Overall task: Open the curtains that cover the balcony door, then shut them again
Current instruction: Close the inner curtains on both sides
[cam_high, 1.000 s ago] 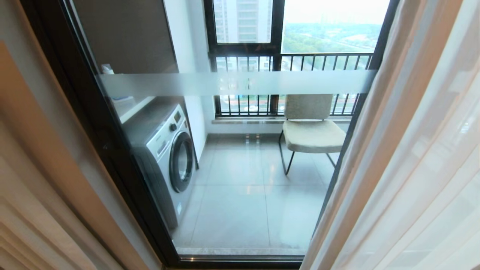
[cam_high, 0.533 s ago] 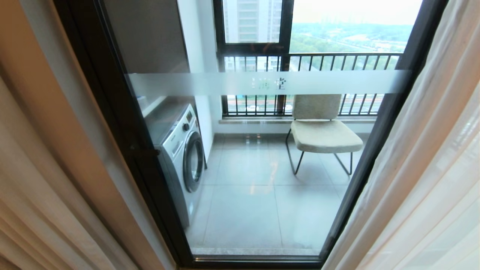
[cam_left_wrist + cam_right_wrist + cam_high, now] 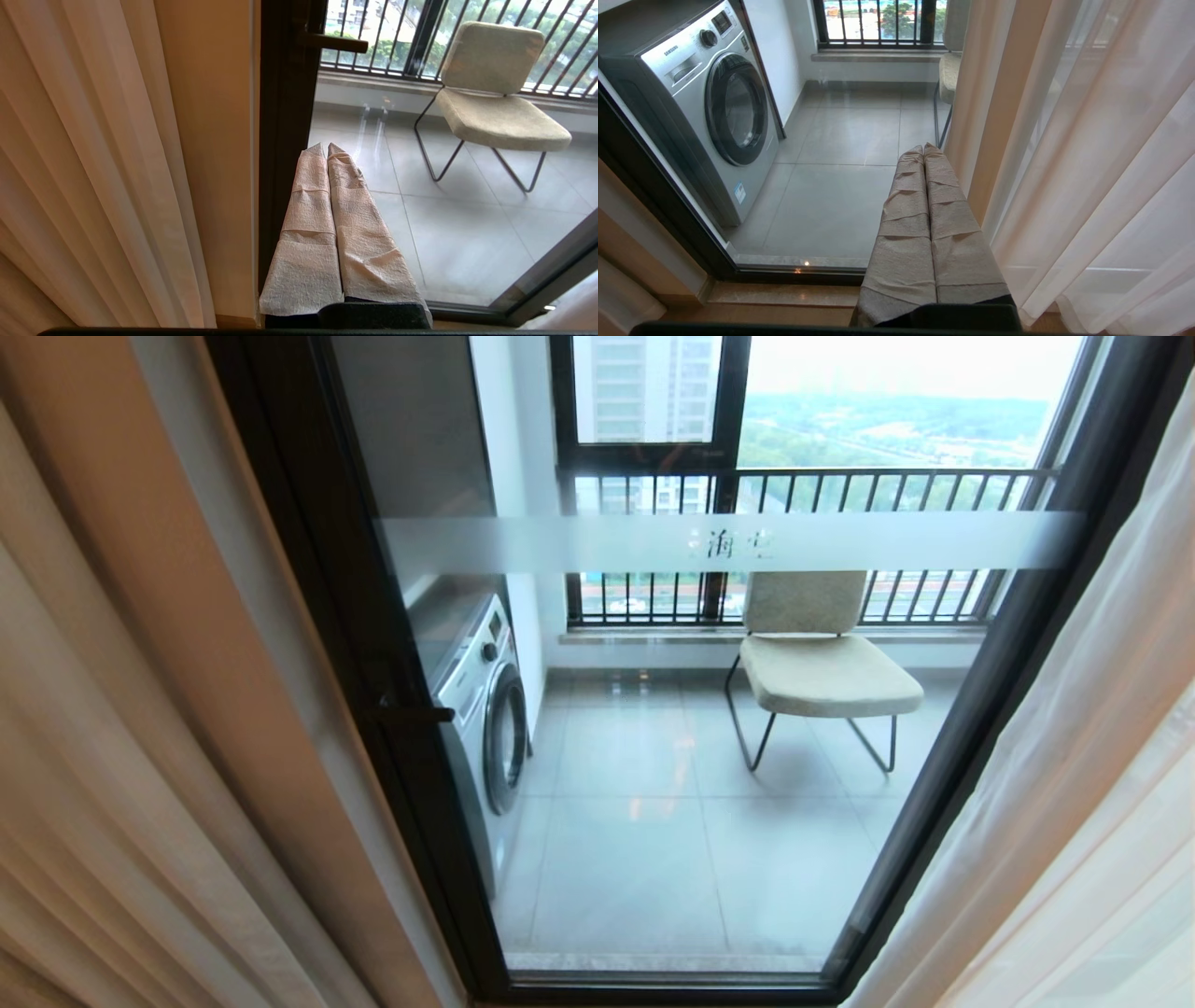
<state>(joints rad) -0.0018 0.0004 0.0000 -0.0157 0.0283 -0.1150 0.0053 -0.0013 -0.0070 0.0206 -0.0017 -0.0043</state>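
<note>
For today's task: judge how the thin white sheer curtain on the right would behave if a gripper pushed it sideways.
The sheer curtain would probably be floppy: it hangs in soft loose folds. It is likely light, since daylight shows through it. A push may bunch it rather than slide it whole.

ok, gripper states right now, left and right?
Left gripper: shut, paper-wrapped fingers pressed together, holding nothing.
Right gripper: shut, holding nothing.
</note>
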